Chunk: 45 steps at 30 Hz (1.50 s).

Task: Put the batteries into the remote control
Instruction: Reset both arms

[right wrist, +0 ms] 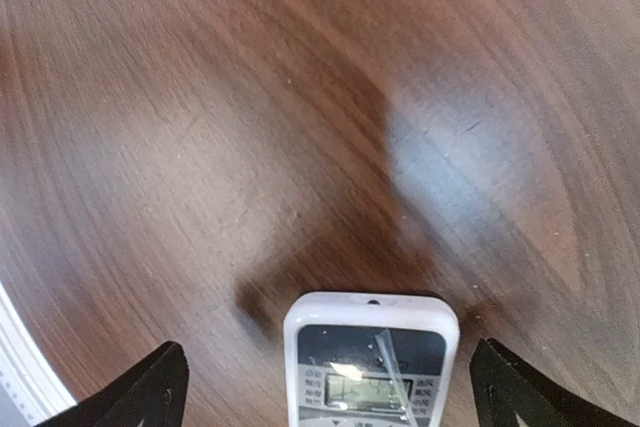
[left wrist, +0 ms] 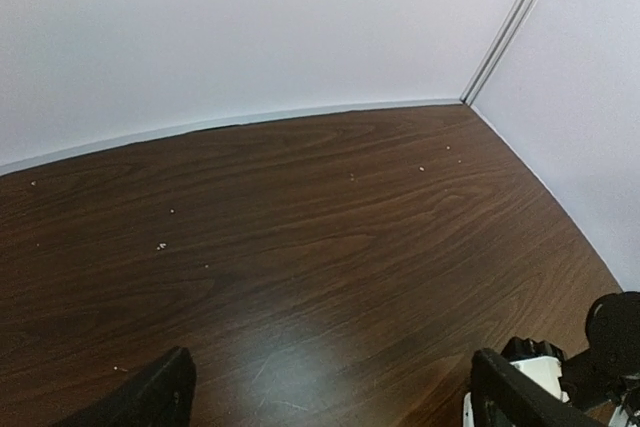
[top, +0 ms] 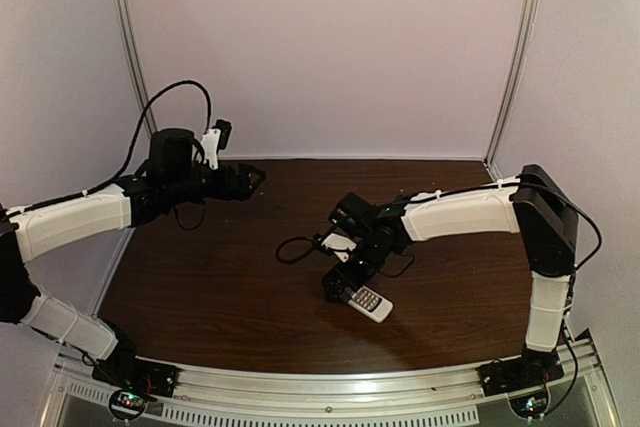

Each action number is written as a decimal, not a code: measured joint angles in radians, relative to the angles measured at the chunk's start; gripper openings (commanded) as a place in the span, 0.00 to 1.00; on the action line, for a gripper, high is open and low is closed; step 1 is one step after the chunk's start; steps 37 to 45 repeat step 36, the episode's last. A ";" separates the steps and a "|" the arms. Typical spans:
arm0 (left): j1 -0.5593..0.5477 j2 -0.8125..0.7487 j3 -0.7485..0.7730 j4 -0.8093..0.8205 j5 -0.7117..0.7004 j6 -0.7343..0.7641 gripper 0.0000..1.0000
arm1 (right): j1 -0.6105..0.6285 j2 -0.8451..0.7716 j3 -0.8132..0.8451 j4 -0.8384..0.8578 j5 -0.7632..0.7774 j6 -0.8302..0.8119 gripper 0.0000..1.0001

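Near the middle of the dark wood-grain surface (top: 230,292), a little toward its near edge, the remote control (top: 371,303) is seen lying face up, with its rows of buttons turned to the camera. The right hand (top: 341,292) is held just over one end of it. In the right wrist view the remote control is framed between the two black fingers (right wrist: 148,392), which are spread wide and stand clear of its sides, so nothing is pinched. A curl of clear film (right wrist: 385,345) is seen over the greyish display (right wrist: 362,384). Well apart, at the far left of the surface, the left hand (top: 252,177) is held above the wood, its fingers (left wrist: 150,397) likewise spread. A loop of black cable (top: 293,250) is seen beside the right wrist.
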<state>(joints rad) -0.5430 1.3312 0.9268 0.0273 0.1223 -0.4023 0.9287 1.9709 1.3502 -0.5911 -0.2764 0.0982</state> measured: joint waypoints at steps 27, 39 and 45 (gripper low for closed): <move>0.047 0.219 0.110 -0.251 -0.035 -0.035 0.97 | -0.486 -0.756 -0.593 0.515 -0.066 0.226 1.00; 0.047 0.217 -0.035 -0.235 -0.040 -0.071 0.97 | -0.491 -0.776 -0.788 0.671 -0.092 0.300 1.00; 0.047 0.217 -0.035 -0.235 -0.040 -0.071 0.97 | -0.491 -0.776 -0.788 0.671 -0.092 0.300 1.00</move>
